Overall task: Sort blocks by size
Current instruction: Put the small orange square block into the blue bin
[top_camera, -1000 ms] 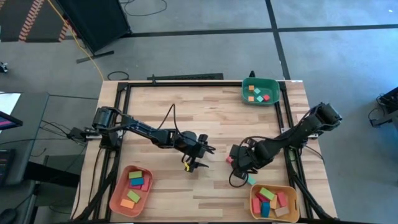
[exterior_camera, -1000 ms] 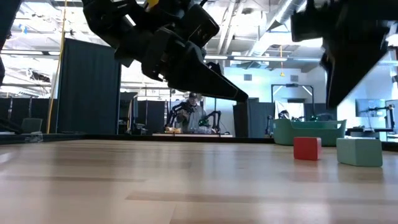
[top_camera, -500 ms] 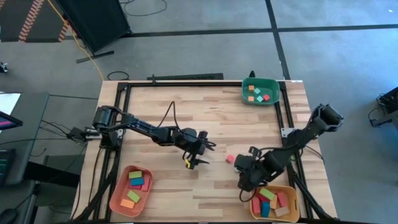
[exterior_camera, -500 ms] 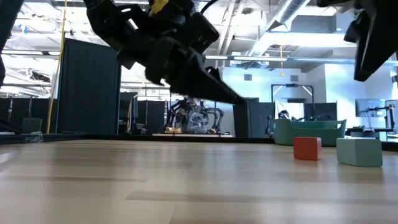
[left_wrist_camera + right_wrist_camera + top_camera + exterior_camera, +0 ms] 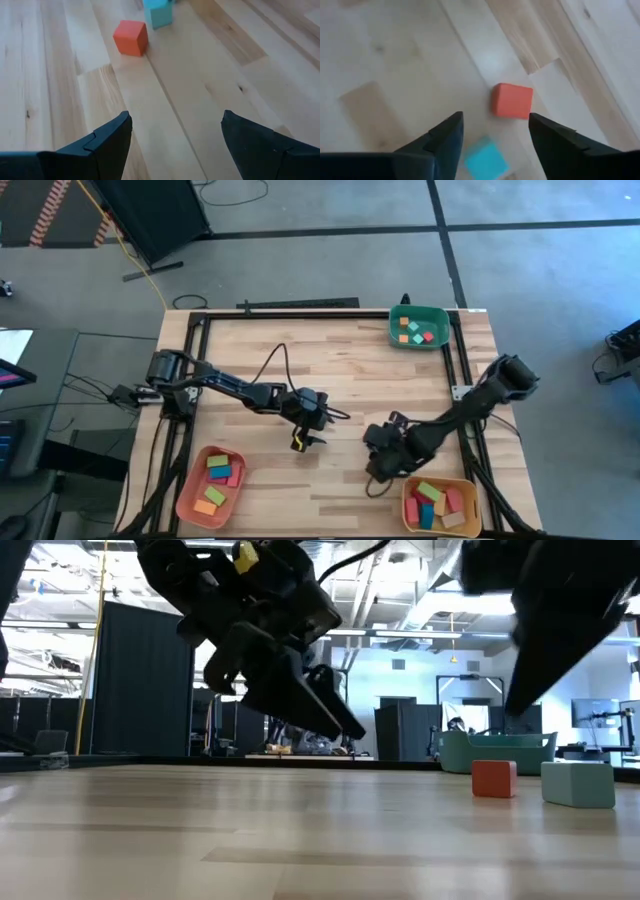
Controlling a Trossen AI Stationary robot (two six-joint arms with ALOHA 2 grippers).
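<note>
A red cube (image 5: 512, 100) and a teal block (image 5: 485, 161) rest flat on the wooden table, close together at the near right of its middle. They also show in the low view as the red cube (image 5: 494, 778) and the teal block (image 5: 578, 784). My right gripper (image 5: 495, 117) is open and empty, and hovers over them pointing down. In the high view my right gripper (image 5: 378, 444) hides both. My left gripper (image 5: 318, 420) is open and empty above the table's middle. In its wrist view the red cube (image 5: 131, 37) and the teal block (image 5: 159, 12) lie ahead of it.
A green tray (image 5: 418, 327) with several blocks stands at the far right. A salmon tray (image 5: 210, 485) stands at the near left and a yellow tray (image 5: 440, 505) at the near right, both holding several blocks. Bare wood lies between the arms.
My right gripper went toward the yellow tray at the near right, then came back toward the table's middle, over the red cube and the teal block. My left gripper has drawn back a little toward the table's left and sunk lower. The two blocks have stayed where they were.
</note>
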